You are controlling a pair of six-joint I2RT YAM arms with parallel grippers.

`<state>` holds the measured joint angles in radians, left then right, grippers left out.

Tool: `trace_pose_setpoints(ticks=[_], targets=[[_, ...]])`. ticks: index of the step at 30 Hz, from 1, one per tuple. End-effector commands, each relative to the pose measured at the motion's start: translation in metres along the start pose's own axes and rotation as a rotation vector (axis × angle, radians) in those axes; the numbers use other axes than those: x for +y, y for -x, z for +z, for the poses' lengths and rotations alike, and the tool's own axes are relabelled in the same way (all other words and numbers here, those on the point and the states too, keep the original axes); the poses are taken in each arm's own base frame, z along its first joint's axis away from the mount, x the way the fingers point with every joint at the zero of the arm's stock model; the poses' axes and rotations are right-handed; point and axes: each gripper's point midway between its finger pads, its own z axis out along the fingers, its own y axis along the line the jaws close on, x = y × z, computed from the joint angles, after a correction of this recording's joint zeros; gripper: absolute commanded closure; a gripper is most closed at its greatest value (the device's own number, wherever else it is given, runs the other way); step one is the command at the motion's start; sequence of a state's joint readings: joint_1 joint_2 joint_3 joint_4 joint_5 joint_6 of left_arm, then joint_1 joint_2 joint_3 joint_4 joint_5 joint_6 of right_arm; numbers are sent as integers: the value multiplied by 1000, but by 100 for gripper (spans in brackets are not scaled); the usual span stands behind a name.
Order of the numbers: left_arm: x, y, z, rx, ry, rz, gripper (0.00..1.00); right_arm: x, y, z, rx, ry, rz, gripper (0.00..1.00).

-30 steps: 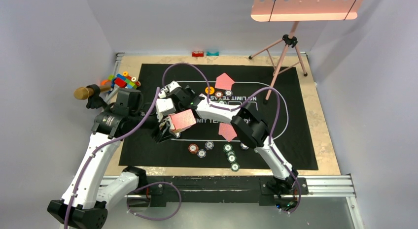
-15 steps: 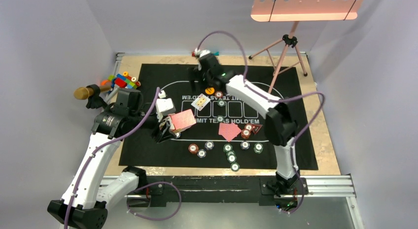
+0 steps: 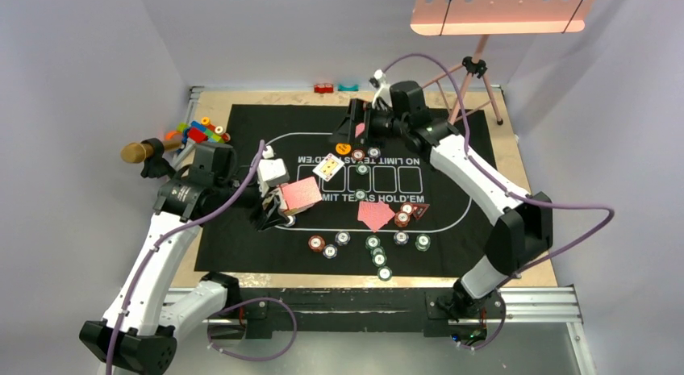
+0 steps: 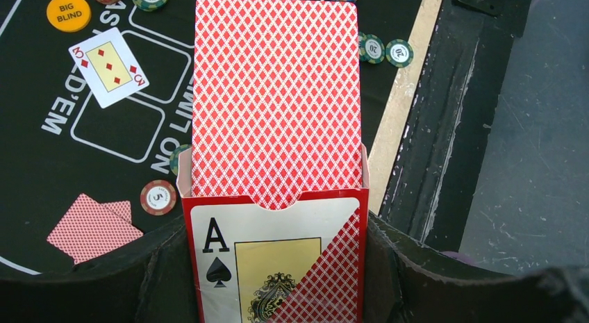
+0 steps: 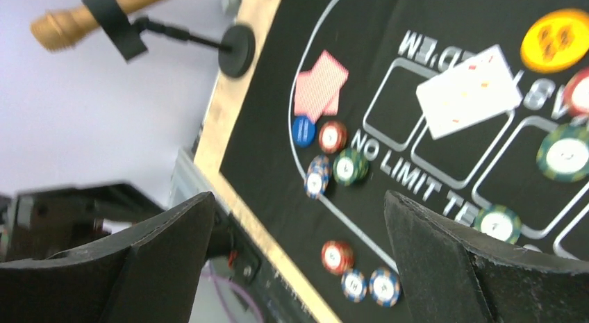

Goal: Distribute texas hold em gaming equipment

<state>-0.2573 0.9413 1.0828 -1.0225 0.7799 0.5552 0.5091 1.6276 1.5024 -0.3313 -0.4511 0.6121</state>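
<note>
Top external view first, biggest stuff down. The bench [image 3: 532, 230] is mostly covered by the black poker mat [image 3: 242, 254], and the pink tripod [image 3: 468, 85] stands on the far right corner, right beside the right arm's purple cable [image 3: 419, 59]. I'd guess a quick swing back could hook that loop on the tripod and drag it over the layout. The right gripper [image 3: 348, 131] hangs over the far edge of the mat with its jaws spread wide and nothing between them, just beside the orange disc [image 3: 344, 148]. If it comes back low for another card, it could sweep that disc or nearby chips out of place. The left gripper [image 3: 276, 214] is clamped tight on the card box [image 3: 300, 195] above the left part of the mat. The deck [image 4: 276, 101] sticks well out of the box's open top, so my main worry is that a bump or a bit more tilt lets cards slide out. A sloppy pinch could also pull two at once. The face-up card [image 3: 327, 167] lies crooked across its printed slot, so any brush would shove it further off. A face-down pair [image 3: 375, 214] sits near the middle of the mat, touching a chip. The chips [image 3: 379, 258] along the near side are small and would scatter easily if anything brushed them.
</note>
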Motion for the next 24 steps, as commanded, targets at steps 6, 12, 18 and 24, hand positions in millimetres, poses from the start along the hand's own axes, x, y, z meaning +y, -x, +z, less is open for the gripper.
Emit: trace_pose_setpoints(ticks=[6,12,18,24], targets=[[18,22,3,-57,25,76,100,70,-53,-38,116,238,4,2],[26,24,6,-52,32,76,100,94,-83,-26,198,281,13,2],[28,26,7,-53,35,77,100,90,-103,-6,264,287,69,13],[28,24,8,-49,32,78,100,94,-113,2,308,303,54,16]])
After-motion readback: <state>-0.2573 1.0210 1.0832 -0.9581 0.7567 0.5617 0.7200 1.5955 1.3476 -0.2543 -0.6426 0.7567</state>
